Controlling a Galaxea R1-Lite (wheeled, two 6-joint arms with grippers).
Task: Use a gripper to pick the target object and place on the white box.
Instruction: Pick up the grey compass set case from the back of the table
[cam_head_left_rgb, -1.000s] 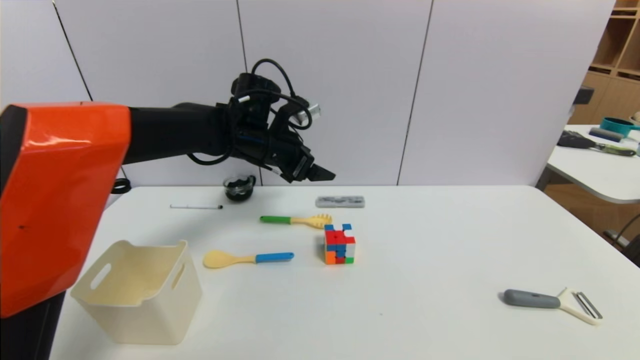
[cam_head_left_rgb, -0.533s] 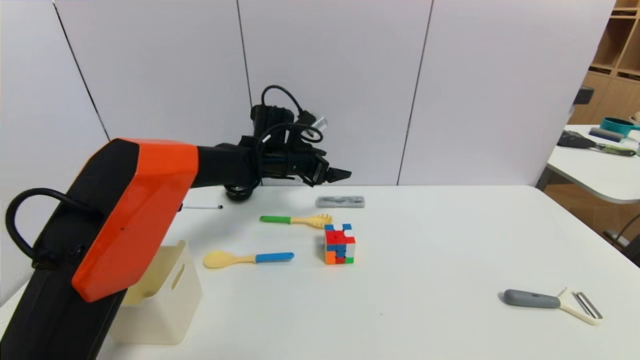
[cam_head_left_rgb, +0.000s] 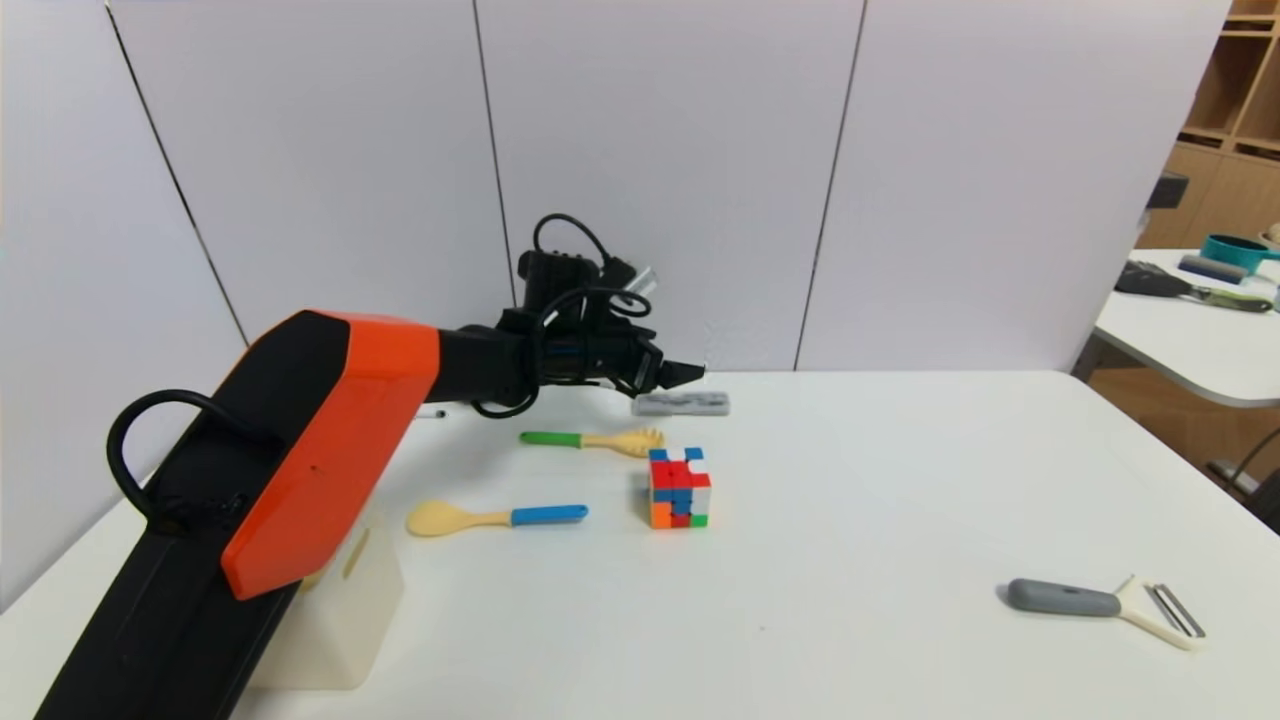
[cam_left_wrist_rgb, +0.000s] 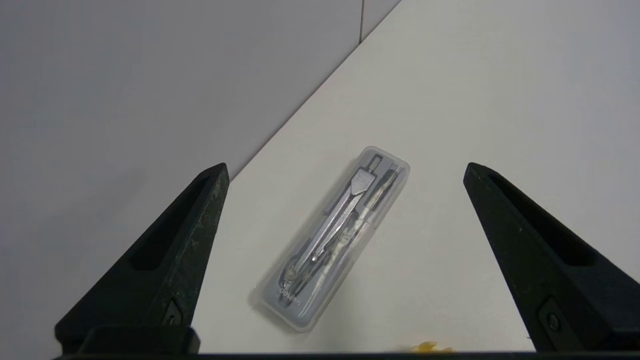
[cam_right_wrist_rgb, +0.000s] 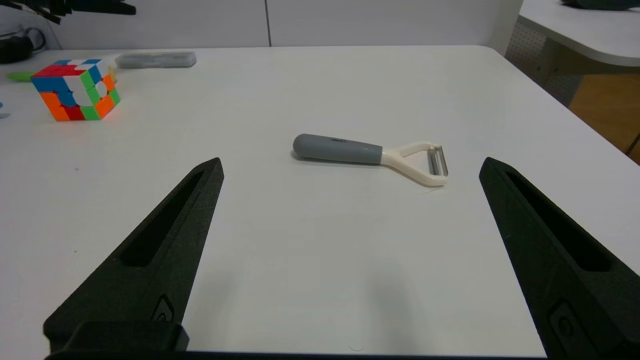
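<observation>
The target object (cam_head_left_rgb: 680, 403) is a flat grey see-through case with a metal compass inside, lying near the table's far edge. In the left wrist view the case (cam_left_wrist_rgb: 332, 237) lies slantwise on the table below and between the two black fingers. My left gripper (cam_head_left_rgb: 688, 374) hovers just above the case's left end, open and empty (cam_left_wrist_rgb: 345, 167). The white box (cam_head_left_rgb: 375, 600) stands at the near left, mostly hidden behind my orange left arm. My right gripper (cam_right_wrist_rgb: 352, 161) is open over bare table near the peeler and out of the head view.
A coloured cube (cam_head_left_rgb: 679, 488) sits just in front of the case. A green-handled pasta fork (cam_head_left_rgb: 590, 439) and a blue-handled spoon (cam_head_left_rgb: 495, 517) lie left of it. A grey-handled peeler (cam_head_left_rgb: 1105, 600) lies at the near right. The wall runs close behind the case.
My left arm has reached forward and come down, bringing the open gripper from high above the table to just over the case. The arm now covers most of the white box.
</observation>
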